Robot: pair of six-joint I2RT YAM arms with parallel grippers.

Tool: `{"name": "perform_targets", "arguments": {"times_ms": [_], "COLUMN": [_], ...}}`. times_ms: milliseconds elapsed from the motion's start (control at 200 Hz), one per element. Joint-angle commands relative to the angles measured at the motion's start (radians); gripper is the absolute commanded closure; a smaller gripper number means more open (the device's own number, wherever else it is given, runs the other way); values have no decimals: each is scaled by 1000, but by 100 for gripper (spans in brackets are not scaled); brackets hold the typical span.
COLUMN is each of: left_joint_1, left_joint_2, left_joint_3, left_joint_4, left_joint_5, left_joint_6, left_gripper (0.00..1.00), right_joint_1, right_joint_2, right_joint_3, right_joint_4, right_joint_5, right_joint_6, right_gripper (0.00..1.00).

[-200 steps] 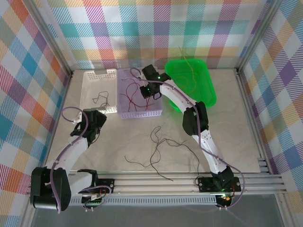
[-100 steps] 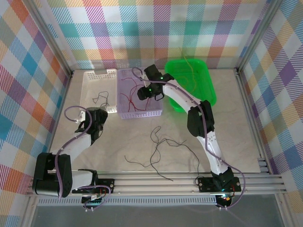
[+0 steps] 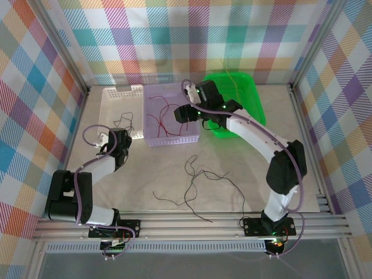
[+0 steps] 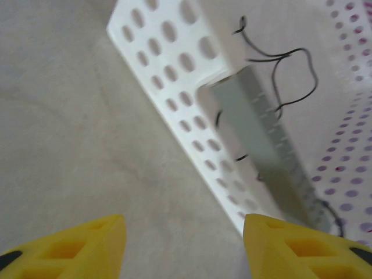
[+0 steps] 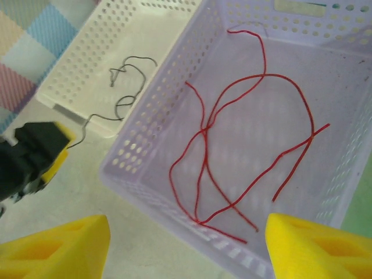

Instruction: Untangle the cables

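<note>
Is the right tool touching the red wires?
Apart. Right wrist view: the red cables lie on the lilac basket floor, clear of the open right tool.

The lilac basket (image 3: 172, 140) has a pattern of round holes and holds red cables (image 5: 264, 74). Left of it, the white basket (image 3: 109, 99) (same holes) has a black cable (image 3: 124, 121). Right of it, the tray (image 3: 257, 111) is bright green. Before it, black cables (image 3: 200, 174) lie on the beige marbled table (image 3: 133, 180). Behind it, plaid pastel walls (image 3: 145, 40). My right gripper (image 5: 187, 247) has yellow fingers (image 5: 58, 247).

Overhead view looking down, wrist views close, sharing white basket (image 5: 81, 52)
</note>
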Motion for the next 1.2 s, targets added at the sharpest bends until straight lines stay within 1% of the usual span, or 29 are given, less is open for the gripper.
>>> {"name": "perform_targets", "arguments": {"times_ms": [0, 100, 215, 275, 300, 440, 615, 745, 855, 990, 1195], "left_joint_1": [-8, -9, -7, -8, -7, -6, -7, -7, -7, 0, 30], "left_joint_2": [24, 42, 54, 60, 62, 68, 25, -29, -46, -5, 177], "left_joint_3": [51, 65, 70, 72, 71, 67, 69, 108, 170, 281, 508], "left_joint_4": [32, 41, 58, 57, 62, 72, 49, -20, -85, -157, -277], "left_joint_5": [-35, -39, -37, -31, -26, -15, -15, -21, -33, -48, -70], "left_joint_6": [3, 3, -2, -9, -8, -22, -34, -19, 21, 82, 182], "left_gripper": [51, 59, 73, 79, 83, 100, 100, 100, 100, 100, 100], "right_joint_1": [21, 23, 24, 24, 24, 25, 24, 26, 26, 32, 55], "right_joint_2": [-114, -219, -330, -378, -398, -486, -553, -591, -619, -648, -731], "right_joint_3": [-111, -243, -370, -421, -440, -527, -600, -654, -696, -733, -800], "right_joint_4": [102, 158, 201, 212, 213, 217, 200, 203, 202, 193, 148], "right_joint_5": [9, 2, 2, 7, 9, 10, 12, -9, -4, -22, -24], "right_joint_6": [33, 69, 101, 112, 116, 127, 133, 152, 153, 161, 161], "right_gripper": [30, 30, 30, 30, 30, 30, 29, 29, 29, 29, 29]}}
